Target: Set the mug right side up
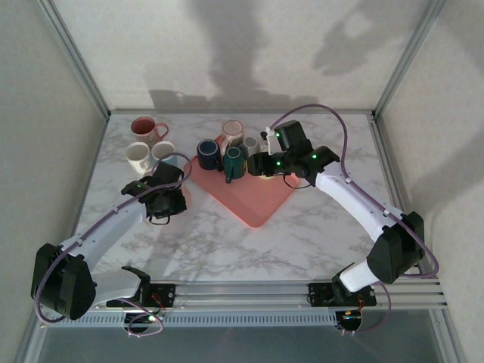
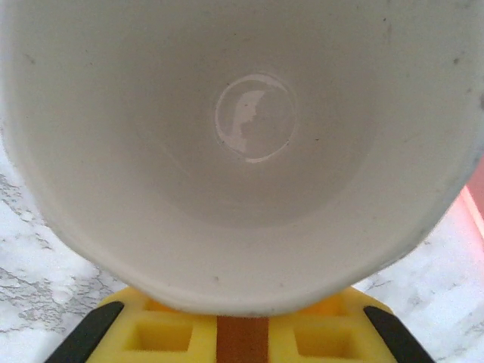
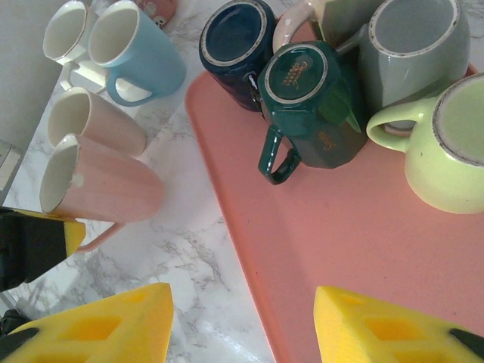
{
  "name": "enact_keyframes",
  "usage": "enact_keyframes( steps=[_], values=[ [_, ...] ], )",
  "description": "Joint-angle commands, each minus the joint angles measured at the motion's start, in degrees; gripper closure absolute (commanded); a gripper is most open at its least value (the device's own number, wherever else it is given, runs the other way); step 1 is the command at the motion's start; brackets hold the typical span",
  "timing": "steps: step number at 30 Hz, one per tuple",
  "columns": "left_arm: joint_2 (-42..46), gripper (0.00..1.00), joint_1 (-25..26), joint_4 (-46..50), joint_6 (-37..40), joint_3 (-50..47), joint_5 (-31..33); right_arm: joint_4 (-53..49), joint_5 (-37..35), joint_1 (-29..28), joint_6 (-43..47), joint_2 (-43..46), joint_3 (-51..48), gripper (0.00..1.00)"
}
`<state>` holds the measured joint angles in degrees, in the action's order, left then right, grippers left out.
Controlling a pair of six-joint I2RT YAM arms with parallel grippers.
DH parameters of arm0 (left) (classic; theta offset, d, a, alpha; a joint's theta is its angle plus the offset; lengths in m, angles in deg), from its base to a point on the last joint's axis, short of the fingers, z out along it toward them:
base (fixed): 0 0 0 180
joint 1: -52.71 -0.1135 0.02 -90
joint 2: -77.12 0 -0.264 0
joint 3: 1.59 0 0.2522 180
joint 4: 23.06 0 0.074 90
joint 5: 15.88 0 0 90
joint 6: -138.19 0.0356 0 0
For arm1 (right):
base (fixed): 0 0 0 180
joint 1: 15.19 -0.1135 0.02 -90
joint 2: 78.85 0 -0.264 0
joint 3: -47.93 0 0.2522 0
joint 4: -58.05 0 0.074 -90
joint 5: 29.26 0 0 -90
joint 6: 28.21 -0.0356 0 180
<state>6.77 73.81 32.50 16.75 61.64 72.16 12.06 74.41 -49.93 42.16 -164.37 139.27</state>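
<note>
The left fingers [image 2: 159,333] grip the pink mug [image 2: 242,227]. The right fingers [image 3: 106,325] hang half open, empty, over the tray [image 3: 340,234].

The counter [image 1: 227,242] is white marble veined grey, the tray [image 3: 363,242] salmon pink, with a navy mug [image 3: 234,38], dark green mug [image 3: 318,106], grey mug [image 3: 412,45], lime-green mug [image 3: 446,151], sky-blue mug [image 3: 140,45], pale pink mug [image 3: 106,185] and yellow fingers [image 3: 98,329]

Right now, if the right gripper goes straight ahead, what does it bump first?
Probably the upside-down dark green mug, handle side; maybe the pink tray first if the path dips. Depth is unclear.
</note>
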Motion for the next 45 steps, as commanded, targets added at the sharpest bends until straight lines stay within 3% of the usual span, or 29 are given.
enact_keyframes(
  steps=[1, 8, 14, 21, 25, 34, 39, 45],
  values=[
    [-0.27, 1.00, 0.86, -3.95, 0.68, -0.28, 3.87, -0.81, 0.67, 0.43, 0.70, -0.53, 0.64, 0.47],
    [-0.08, 1.00, 1.39, -5.32, -0.24, -2.73, 4.44, -1.70, -0.81, 0.76, -0.35, -0.79, 0.14, 0.46],
    [0.83, 0.92, 1.50, -6.06, -0.47, -4.25, 4.34, -2.20, -1.71, 1.00, -0.78, -0.79, -0.09, 0.46],
    [2.53, 0.66, 1.62, -5.96, -0.73, -5.33, 2.84, -2.57, -2.34, 1.32, -1.61, -0.71, -0.24, 0.45],
    [4.47, 0.59, 1.62, -5.79, -0.98, -6.29, 2.79, -3.06, -3.27, 1.43, -2.51, -1.06, -0.17, 0.45],
    [8.08, 0.55, 1.62, -5.56, -1.80, -7.07, 0.29, -8.22, -8.12, 0.84, -5.17, -4.04, 2.27, 0.49],
    [9.65, 0.53, 1.53, -1.78, -2.93, -4.27, 2.16, -12.60, -12.87, -2.90, -6.87, -9.20, 7.32, 0.50],
    [10.23, 0.53, 1.39, -5.10, 3.56, 1.46, -0.74, -14.68, -16.93, -5.28, -10.88, -12.83, 11.04, 0.50]
  ],
)
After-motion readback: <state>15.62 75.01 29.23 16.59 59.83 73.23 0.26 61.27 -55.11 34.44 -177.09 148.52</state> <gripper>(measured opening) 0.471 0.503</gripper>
